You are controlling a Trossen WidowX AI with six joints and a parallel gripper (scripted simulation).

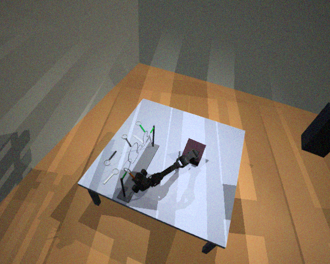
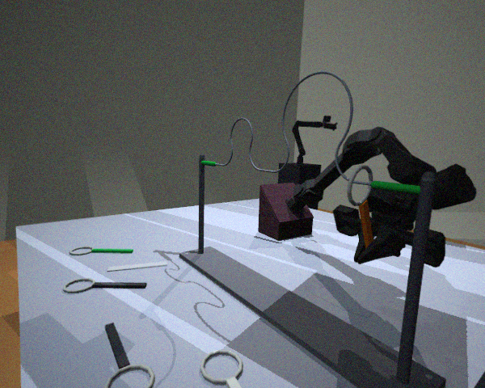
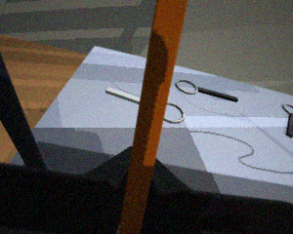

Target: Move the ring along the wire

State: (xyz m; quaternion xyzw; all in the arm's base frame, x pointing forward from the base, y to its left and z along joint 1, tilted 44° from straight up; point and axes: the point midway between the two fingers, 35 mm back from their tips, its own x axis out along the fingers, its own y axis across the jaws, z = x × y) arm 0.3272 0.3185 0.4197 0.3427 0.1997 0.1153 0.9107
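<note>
The ring (image 2: 350, 191) is around the grey wire (image 2: 322, 73), just past the inner end of the near green part (image 2: 395, 186) (image 1: 124, 175). The wire passes through it; whether they touch I cannot tell. The orange handle (image 2: 364, 219) (image 1: 132, 175) (image 3: 161, 88) hangs down from the ring, slightly tilted. My gripper (image 2: 366, 246) (image 3: 137, 154) is shut on the handle's lower part, below the wire and beside the near post (image 2: 414, 271) (image 1: 122, 187). The far green part (image 2: 208, 163) (image 1: 152, 130) meets the far post (image 2: 200, 204) (image 1: 153, 137). The fingertips are small and dark in the top view.
The wire rises in a tall loop beside the ring, then dips and makes a smaller hump toward the far post. A dark base strip (image 2: 276, 292) joins the posts. Several loose ring tools lie on the table beside it. A maroon wedge block (image 2: 272, 212) stands by the arm's base.
</note>
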